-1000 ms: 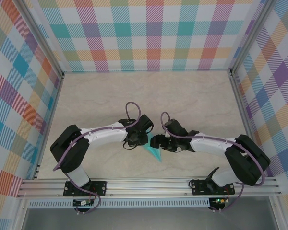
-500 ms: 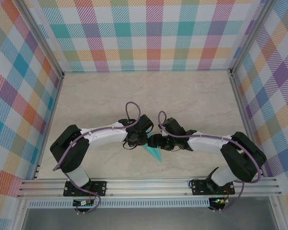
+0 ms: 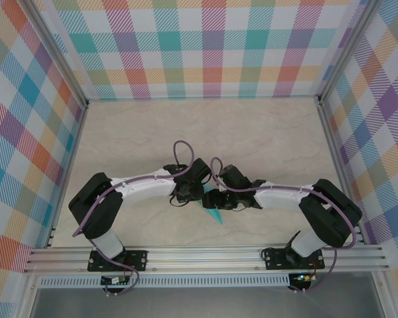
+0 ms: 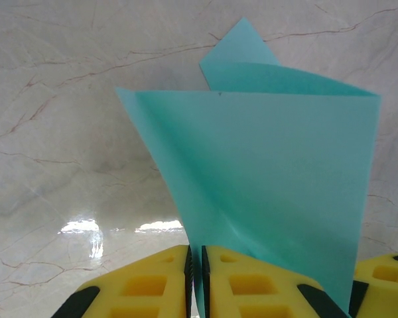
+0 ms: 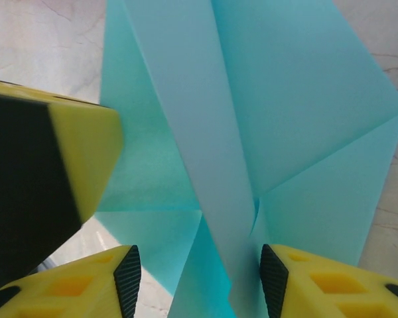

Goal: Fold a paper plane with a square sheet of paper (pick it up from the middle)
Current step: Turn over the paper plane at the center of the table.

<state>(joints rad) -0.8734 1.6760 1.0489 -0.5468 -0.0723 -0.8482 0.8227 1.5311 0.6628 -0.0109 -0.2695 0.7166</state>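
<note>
Where the plane (image 4: 265,179) is: middle of the desk (image 3: 252,132), toward its near edge, tip pointing nearward.
Left pincer (image 4: 197,281): pressed together on the plane's edge, paper pinched tight.
Right pincer (image 5: 199,281): spread, straddling the centre fold, not gripping yet afaict.
Tip: squeeze square on that fold, slowly, left holding firm, or the flaps will probably skew.
</note>
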